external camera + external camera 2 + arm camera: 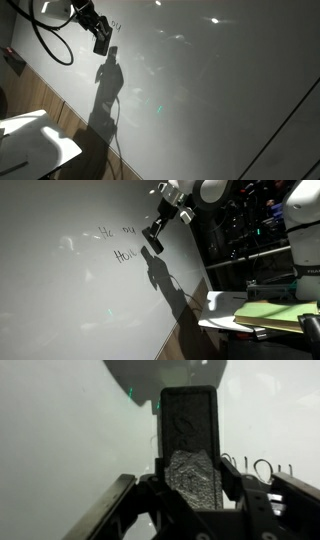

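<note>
Black rectangular eraser (192, 440) gripped in the closed pincer (195, 485), at the glossy white wall board (70, 290), just beside dark handwritten words (118, 242); these look partly wiped, so erasing apparently begun.

A white sheet (35, 140) is seen lying beside a wooden strip (70, 120) in an exterior view. A green pad (275, 313) is laid on a white tabletop (222, 305). Dark shelving (245, 240) is seen behind it.
</note>
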`<action>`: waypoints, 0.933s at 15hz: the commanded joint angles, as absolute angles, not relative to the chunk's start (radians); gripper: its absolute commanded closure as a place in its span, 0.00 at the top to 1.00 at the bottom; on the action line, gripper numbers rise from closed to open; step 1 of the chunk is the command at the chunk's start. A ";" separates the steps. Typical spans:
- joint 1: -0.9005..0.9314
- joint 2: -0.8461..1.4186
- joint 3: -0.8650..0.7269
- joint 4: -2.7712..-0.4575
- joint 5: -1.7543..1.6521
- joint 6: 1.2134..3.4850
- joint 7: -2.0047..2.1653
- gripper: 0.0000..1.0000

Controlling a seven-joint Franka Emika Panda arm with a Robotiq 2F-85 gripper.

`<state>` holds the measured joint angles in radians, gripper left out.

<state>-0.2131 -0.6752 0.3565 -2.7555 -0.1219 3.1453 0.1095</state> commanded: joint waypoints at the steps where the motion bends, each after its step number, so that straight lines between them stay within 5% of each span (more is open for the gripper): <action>1: -0.365 -0.578 0.481 -2.713 -0.133 3.283 0.147 0.30; 9: -0.715 -0.504 0.850 -2.611 -0.104 3.366 0.202 0.30; 14: -0.740 -0.563 0.937 -2.610 -0.083 3.341 0.278 0.30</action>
<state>-0.7186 -0.5645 0.8758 -2.6517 -0.1075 3.3408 0.2424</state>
